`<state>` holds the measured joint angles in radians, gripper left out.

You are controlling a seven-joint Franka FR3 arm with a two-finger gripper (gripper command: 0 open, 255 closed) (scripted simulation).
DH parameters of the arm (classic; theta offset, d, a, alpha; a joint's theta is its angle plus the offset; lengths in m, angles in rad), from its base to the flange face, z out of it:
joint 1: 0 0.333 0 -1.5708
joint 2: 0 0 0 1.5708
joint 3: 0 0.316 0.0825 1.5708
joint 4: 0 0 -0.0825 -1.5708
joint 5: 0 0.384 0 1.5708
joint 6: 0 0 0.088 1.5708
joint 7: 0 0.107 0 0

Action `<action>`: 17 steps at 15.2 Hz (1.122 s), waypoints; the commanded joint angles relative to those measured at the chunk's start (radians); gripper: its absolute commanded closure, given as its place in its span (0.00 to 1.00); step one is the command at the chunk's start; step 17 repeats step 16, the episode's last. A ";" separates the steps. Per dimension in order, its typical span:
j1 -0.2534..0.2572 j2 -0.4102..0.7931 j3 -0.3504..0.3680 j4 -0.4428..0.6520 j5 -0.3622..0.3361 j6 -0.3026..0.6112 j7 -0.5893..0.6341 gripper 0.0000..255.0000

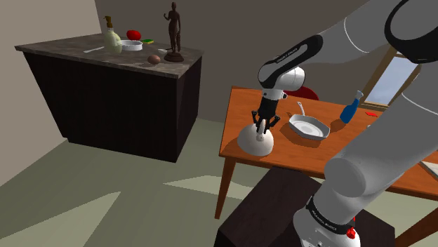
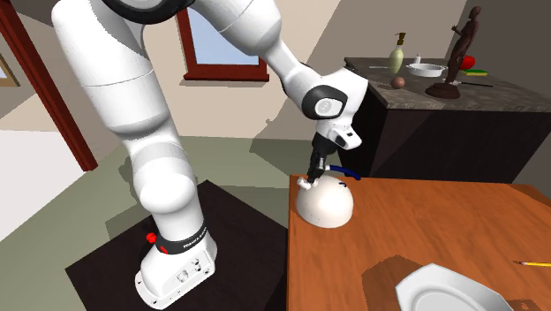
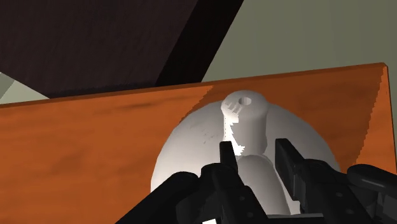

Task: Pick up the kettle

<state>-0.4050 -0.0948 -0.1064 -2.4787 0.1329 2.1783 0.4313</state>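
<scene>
A white dome-shaped kettle (image 1: 256, 142) (image 2: 325, 205) (image 3: 197, 149) sits on the orange wooden table (image 1: 242, 105) (image 2: 424, 230) (image 3: 83, 153), close to the table's corner nearest the stand. A thin dark blue handle arcs over its top. My black gripper (image 1: 261, 126) (image 2: 313, 175) (image 3: 254, 156) comes down from above onto the kettle's top. Its fingers are closed around the upper part of the kettle, just behind the short spout with its round hole. The kettle's base rests on the tabletop.
A white pan (image 1: 307, 128) (image 2: 450, 292) and a blue bottle (image 1: 350, 109) lie farther along the table. A pencil (image 2: 530, 263) lies near the table's far side. A dark counter (image 1: 112, 91) holds a statue (image 1: 173, 35), a bottle and a bowl. The stand (image 1: 281, 210) is below the table edge.
</scene>
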 commanded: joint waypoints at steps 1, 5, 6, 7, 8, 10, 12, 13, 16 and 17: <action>-0.001 -0.016 -0.001 0.006 -0.004 -0.021 0.004 1.00; -0.003 -0.054 0.000 0.027 -0.013 -0.079 0.015 1.00; -0.003 -0.062 0.000 0.033 -0.016 -0.093 0.018 1.00; -0.004 -0.071 0.000 0.039 -0.017 -0.107 0.020 1.00; -0.004 -0.079 0.000 0.045 -0.019 -0.122 0.023 1.00; -0.005 -0.095 0.001 0.059 -0.023 -0.150 0.027 1.00; -0.005 -0.110 0.001 0.073 -0.026 -0.179 0.032 1.00; -0.005 -0.117 0.002 0.080 -0.027 -0.193 0.034 1.00; -0.006 -0.124 0.002 0.089 -0.028 -0.209 0.037 1.00; -0.006 -0.124 0.002 0.089 -0.028 -0.209 0.037 1.00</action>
